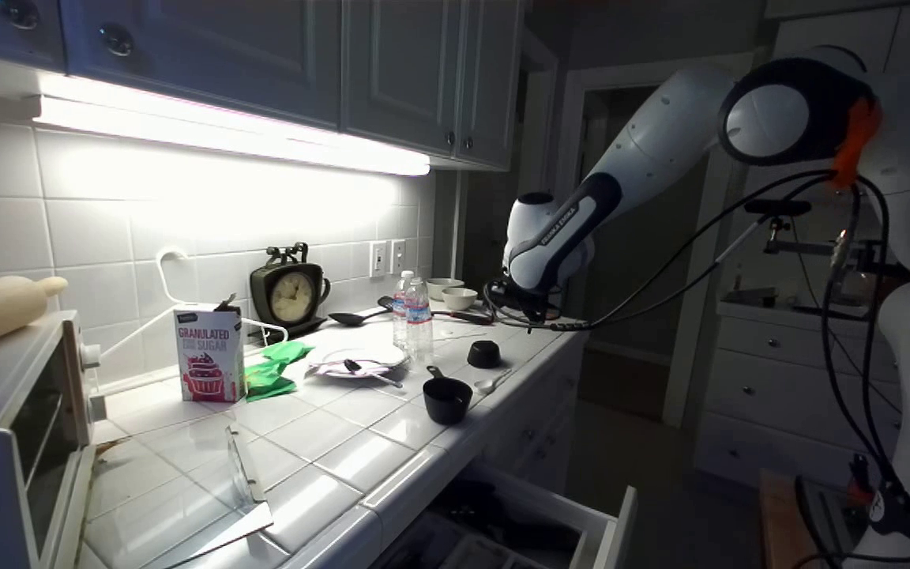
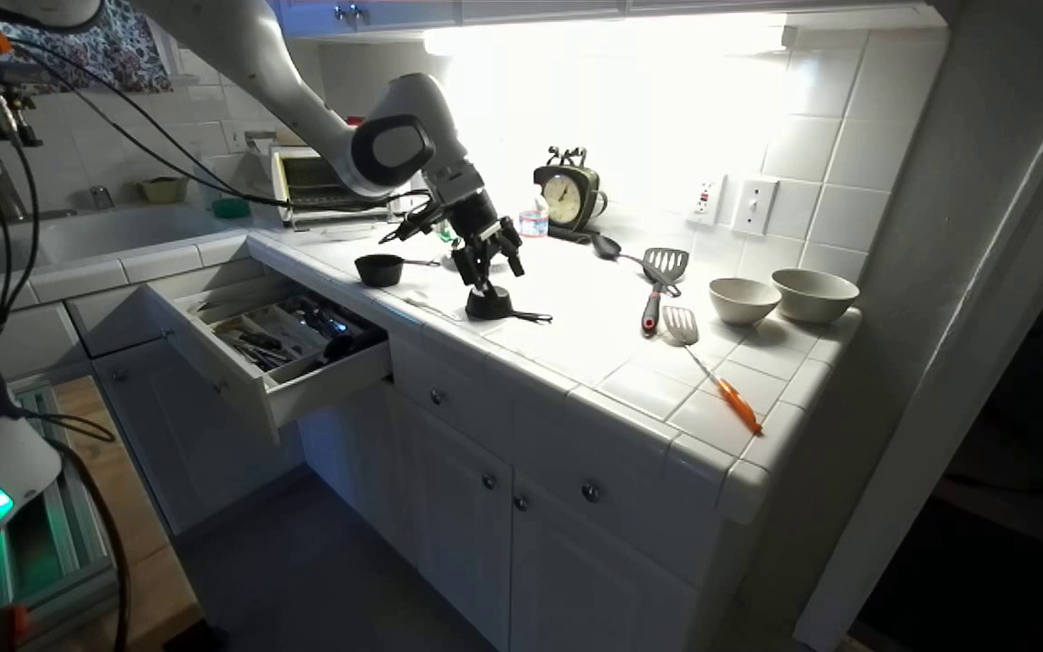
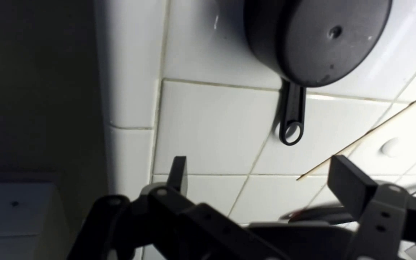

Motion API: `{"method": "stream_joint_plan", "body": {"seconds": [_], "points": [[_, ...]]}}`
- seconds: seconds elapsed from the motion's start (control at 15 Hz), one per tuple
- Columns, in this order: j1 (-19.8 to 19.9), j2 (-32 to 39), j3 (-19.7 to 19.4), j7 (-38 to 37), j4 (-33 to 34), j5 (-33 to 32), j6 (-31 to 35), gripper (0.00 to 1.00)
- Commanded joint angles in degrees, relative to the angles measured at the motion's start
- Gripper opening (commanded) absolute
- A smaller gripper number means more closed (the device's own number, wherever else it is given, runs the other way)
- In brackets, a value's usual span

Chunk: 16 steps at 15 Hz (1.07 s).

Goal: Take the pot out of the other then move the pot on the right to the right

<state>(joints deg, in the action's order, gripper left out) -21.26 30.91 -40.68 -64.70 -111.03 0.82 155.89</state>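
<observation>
Wrist view has the pincer [image 3: 260, 175] spread wide apart and the upturned pot [image 3: 334, 47] near the counter's [image 3: 211, 126] front edge, so imo line up over its handle [image 3: 294, 104], squeeze, and drag right along that edge.

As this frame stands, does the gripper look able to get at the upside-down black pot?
Probably yes. In the wrist view, the gripper is open, nothing visible covers the upside-down black pot, and its handle points toward the gripper. It would likely need to shift over the pot before closing.
</observation>
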Motion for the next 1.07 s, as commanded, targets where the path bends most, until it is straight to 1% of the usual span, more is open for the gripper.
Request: {"method": "stream_joint_plan", "body": {"seconds": [0.0,0.07,0.2,0.33,0.47,0.67,1.0], "points": [[5.22,-10.09,7.04,7.10,-1.62,-4.94,-9.73,1.00],[6.93,-11.86,9.32,9.13,-1.59,-5.19,-12.13,1.00],[11.73,-15.25,15.26,14.84,-1.64,-3.98,-16.62,1.00],[16.47,-17.46,20.77,21.63,-1.83,-1.98,-19.54,1.00],[20.00,-19.11,24.57,28.52,-1.89,-0.29,-22.07,1.00],[23.64,-20.94,28.05,39.35,-2.54,1.26,-24.26,1.00],[26.83,-22.22,31.11,56.36,-2.80,3.16,-28.71,1.00]]}}
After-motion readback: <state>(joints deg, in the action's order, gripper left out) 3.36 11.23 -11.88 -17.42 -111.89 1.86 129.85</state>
